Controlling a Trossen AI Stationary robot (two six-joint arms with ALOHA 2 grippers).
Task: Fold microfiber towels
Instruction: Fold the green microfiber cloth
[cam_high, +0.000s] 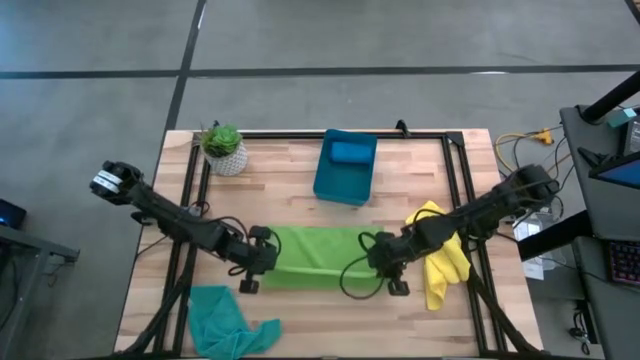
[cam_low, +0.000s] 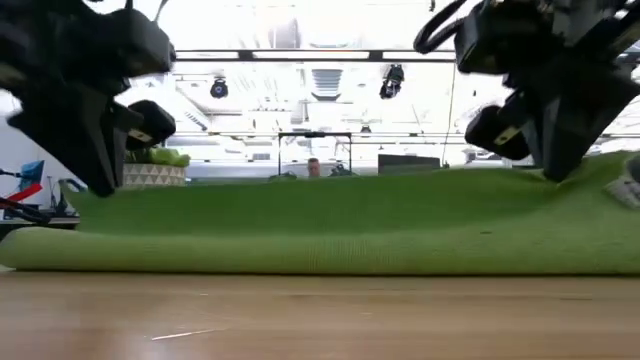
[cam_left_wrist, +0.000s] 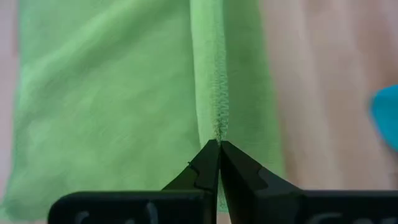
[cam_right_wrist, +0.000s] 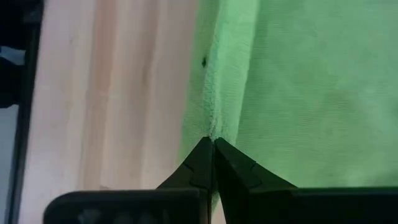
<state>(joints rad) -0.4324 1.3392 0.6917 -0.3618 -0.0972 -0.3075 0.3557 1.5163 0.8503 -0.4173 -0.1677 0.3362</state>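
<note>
High view: fuzzy lime green towel (cam_high: 315, 255) lying mid-table with one long edge lifted, long axis running left-right. Left gripper (cam_high: 262, 262) and right gripper (cam_high: 375, 262), 2 jaws each, pinching the two corners of that stitched edge.

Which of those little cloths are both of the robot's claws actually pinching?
The lime green microfiber towel, mid-table: left gripper and right gripper pinch its opposite ends. The teal one and yellow one lie crumpled, untouched.
</note>
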